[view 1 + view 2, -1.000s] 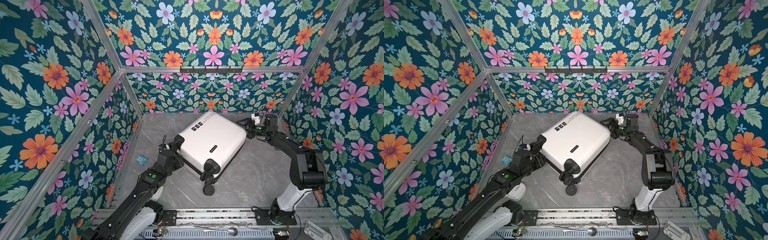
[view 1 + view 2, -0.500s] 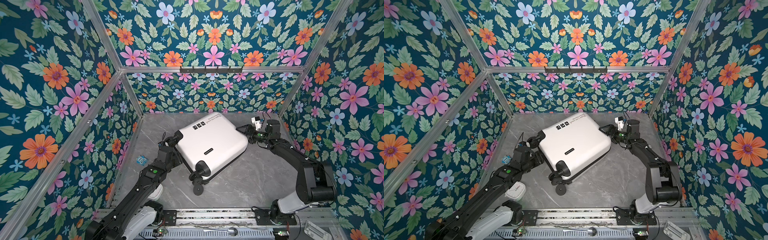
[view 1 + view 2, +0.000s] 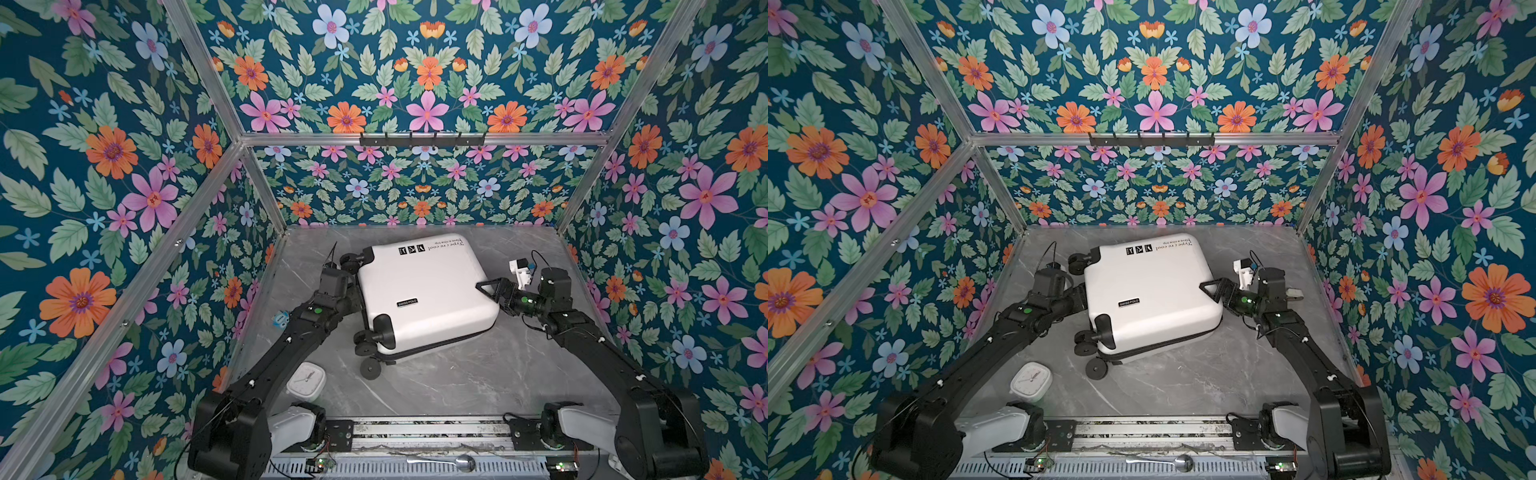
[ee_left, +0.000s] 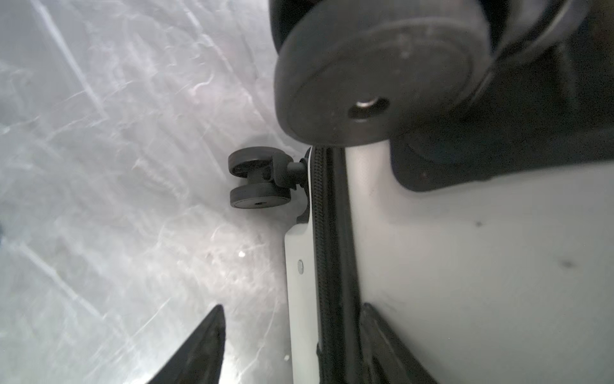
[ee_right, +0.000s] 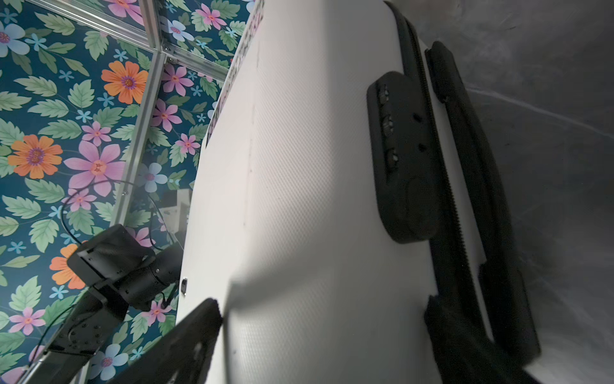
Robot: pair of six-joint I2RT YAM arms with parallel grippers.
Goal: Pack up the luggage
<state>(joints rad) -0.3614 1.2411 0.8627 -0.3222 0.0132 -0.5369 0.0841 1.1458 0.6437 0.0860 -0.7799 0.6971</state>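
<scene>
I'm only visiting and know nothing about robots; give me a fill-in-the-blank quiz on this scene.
The white suitcase lies on the grey table with its lid ___.
Its wheels are coloured ___.
The square clock by the left arm's base is coloured ___.
The left claw and right claw both stand ___.
Missing words: closed; black; white; open.

Left arm point(image 3: 291, 345) and right arm point(image 3: 590, 345) — matte black links are joined to white base housings point(image 3: 291, 419). A green indicator dot point(image 3: 318, 310) is set near each wrist. Right gripper point(image 3: 490, 293) — black triangular fingers; a white camera block point(image 3: 519, 270) and thin black cable point(image 3: 536, 255) are fitted.
</scene>
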